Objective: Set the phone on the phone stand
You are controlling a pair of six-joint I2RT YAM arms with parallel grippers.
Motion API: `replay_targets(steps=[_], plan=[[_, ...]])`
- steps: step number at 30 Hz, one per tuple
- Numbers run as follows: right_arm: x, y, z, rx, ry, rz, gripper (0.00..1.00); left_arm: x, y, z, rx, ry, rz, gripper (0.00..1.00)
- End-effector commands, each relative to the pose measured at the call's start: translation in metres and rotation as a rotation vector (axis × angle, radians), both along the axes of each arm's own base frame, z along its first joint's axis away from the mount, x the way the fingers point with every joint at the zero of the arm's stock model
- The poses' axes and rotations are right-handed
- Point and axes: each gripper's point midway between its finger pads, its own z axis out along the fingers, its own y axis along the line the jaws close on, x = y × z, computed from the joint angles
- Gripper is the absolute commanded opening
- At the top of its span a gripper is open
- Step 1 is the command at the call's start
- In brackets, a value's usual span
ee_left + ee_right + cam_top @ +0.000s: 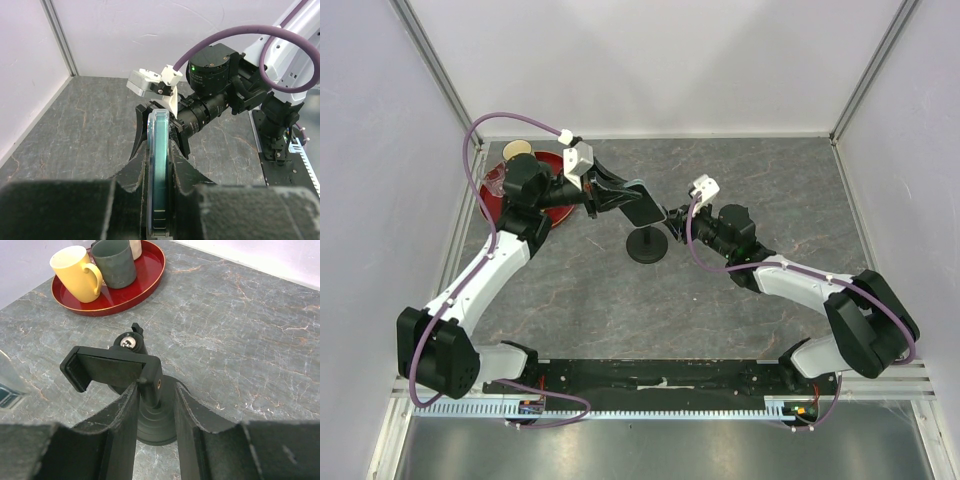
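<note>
no readable text, labels, brands or numbers anywhere

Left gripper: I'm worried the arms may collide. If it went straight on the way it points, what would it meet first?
The left gripper, shut on the phone, points at the phone stand held by the right gripper. The phone's far end would probably reach its clamp first, though depth is unclear.
</note>
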Motion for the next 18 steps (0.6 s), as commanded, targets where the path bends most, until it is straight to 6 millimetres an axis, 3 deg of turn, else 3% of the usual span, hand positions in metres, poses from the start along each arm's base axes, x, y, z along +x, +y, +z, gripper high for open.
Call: replay_targets(steps=[1, 4, 11, 14, 18], plan=[[0.005, 0.008, 0.036, 0.048, -0.085, 0.015, 0.40, -0.004, 0.003, 0.023, -0.039, -0.080, 0.025, 0.02], [0.003, 0.007, 0.042, 0.051, -0.094, 0.016, 0.40, -0.004, 0.003, 0.022, -0.039, -0.077, 0.028, 0.02], [0.008, 0.009, 0.034, 0.029, -0.081, 0.017, 0.31, -0.005, 0.003, 0.022, -0.040, -0.072, 0.023, 0.02], [0.008, 0.011, 0.036, 0.028, -0.083, 0.026, 0.21, -0.003, 0.002, 0.022, -0.037, -0.076, 0.017, 0.02], [0.009, 0.014, 0.029, -0.007, -0.054, 0.048, 0.03, -0.014, -0.005, 0.016, -0.001, -0.069, -0.132, 0.02]])
